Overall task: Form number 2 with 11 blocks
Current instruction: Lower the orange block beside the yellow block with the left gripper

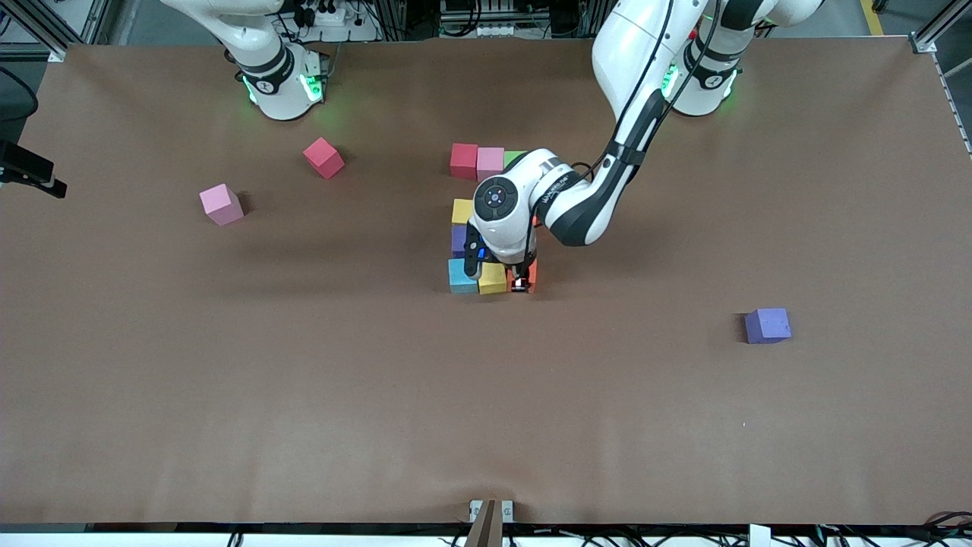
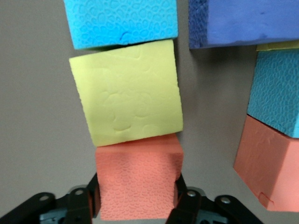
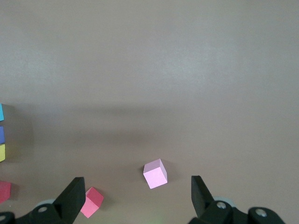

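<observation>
We see the number 2 (image 1: 492, 228) at mid-tabletop, part hidden under the left arm. Its row nearest the front camera reads light blue block (image 1: 462, 276), yellow block (image 1: 492, 279), orange block (image 1: 531, 275). The left gripper (image 2: 138, 198) sits low at the orange block (image 2: 138, 182), a finger (image 2: 183, 198) flanking each side; we cannot tell whether they press it. Loose: a pink block (image 1: 221, 204) and a red block (image 1: 323, 157) toward the right arm's end, a purple block (image 1: 767, 325) toward the left arm's end. The right gripper (image 3: 135, 196) waits with fingers spread wide, empty, over bare tabletop (image 1: 152, 365).
</observation>
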Controlling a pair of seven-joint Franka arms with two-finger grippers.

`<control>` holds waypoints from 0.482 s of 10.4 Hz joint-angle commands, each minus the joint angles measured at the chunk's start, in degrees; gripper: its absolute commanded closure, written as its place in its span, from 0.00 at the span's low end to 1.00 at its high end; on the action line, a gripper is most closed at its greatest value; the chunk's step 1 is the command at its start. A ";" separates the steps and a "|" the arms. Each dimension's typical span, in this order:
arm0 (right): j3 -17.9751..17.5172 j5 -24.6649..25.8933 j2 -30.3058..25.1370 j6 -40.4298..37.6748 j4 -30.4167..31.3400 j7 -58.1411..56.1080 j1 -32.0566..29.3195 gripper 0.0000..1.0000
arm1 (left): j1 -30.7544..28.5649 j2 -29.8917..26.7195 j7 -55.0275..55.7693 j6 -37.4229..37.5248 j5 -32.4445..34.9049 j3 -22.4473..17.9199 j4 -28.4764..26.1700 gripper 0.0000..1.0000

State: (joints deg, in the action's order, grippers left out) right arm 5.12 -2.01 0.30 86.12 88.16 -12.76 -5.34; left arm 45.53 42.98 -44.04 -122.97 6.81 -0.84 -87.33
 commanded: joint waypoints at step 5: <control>-0.46 0.08 -0.22 -0.51 -0.18 0.37 -0.38 0.00 | 1.05 0.62 -0.96 0.63 -1.10 -1.45 1.55 0.00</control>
State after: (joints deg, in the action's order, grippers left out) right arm 5.10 -2.01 0.30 86.12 88.15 -12.76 -5.34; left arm 45.74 44.00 -44.04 -123.03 6.81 -1.13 -86.70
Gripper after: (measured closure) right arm 0.000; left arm 0.000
